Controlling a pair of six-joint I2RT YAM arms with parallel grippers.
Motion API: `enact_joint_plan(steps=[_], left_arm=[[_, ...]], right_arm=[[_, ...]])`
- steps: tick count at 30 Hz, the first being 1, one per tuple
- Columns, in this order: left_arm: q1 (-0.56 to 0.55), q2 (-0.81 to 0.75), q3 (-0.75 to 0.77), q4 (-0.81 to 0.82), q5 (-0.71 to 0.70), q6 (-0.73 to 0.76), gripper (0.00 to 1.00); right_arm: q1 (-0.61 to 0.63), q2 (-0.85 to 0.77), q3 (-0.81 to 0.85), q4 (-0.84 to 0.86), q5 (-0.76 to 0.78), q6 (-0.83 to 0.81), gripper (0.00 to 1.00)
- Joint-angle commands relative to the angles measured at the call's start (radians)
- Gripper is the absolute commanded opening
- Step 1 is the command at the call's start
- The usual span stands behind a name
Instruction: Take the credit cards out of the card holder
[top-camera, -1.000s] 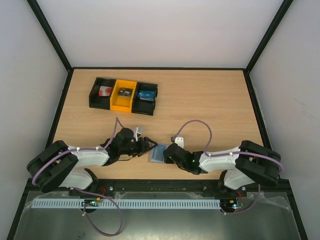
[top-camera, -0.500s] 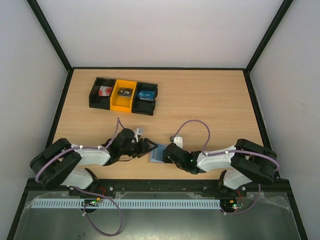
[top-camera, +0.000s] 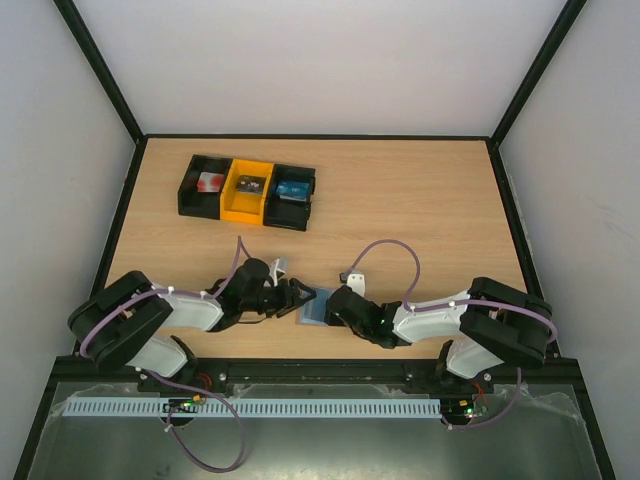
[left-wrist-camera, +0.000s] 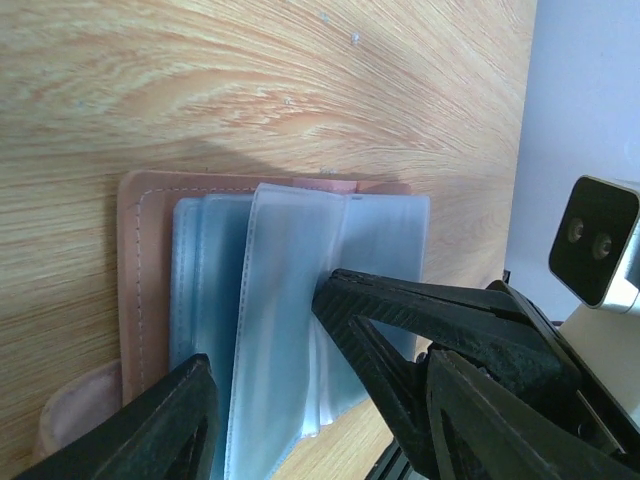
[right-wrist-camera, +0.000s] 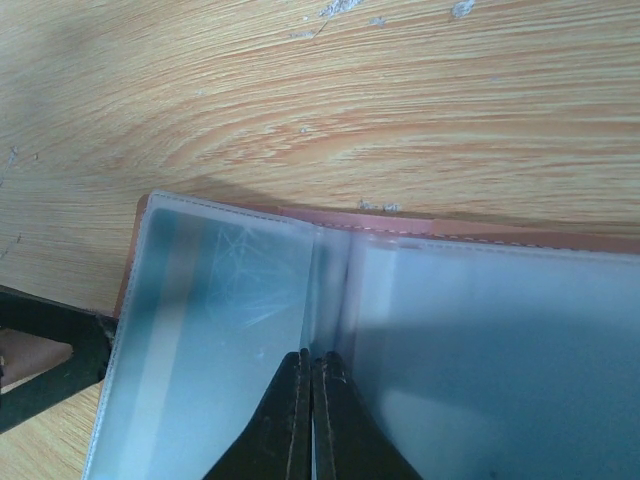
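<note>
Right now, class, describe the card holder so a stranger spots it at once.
On the wooden table, find the near edge. The card holder lies open between the left gripper and right gripper: pale blue clear sleeves, pinkish-brown rim, unlike the black-and-yellow bins.

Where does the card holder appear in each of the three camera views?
Top external: card holder low centre, by the near edge of the table.
Left wrist: card holder lower middle, open, clear sleeves fanned.
Right wrist: card holder fills the lower half, open.
Shared landmark: the wood-grain table under it.
</note>
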Motion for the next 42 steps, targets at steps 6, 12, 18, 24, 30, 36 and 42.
enact_joint_plan(steps=[6, 12, 18, 24, 30, 36, 42], left_arm=[[0.006, 0.034, -0.015, 0.08, 0.032, -0.019, 0.58], [-0.001, 0.024, -0.024, 0.122, 0.049, -0.053, 0.57], [-0.019, 0.018, -0.014, 0.142, 0.057, -0.076, 0.57], [-0.034, 0.046, -0.015, 0.202, 0.071, -0.107, 0.57], [-0.049, 0.059, -0.02, 0.28, 0.08, -0.146, 0.57], [-0.064, 0.077, -0.017, 0.338, 0.083, -0.173, 0.57], [-0.077, 0.129, 0.011, 0.363, 0.085, -0.173, 0.56]], right_arm=[[0.002, 0.05, -0.019, -0.087, -0.006, 0.002, 0.02], [0.002, 0.048, -0.02, -0.076, -0.007, -0.002, 0.02], [0.002, 0.015, -0.045, -0.009, -0.006, -0.014, 0.03], [0.002, -0.001, -0.066, 0.036, -0.005, -0.014, 0.03], [0.002, -0.012, -0.082, 0.062, -0.006, -0.008, 0.03], [0.002, -0.053, -0.107, 0.078, 0.018, -0.003, 0.05], [0.002, -0.121, -0.122, 0.069, 0.046, -0.006, 0.12]])
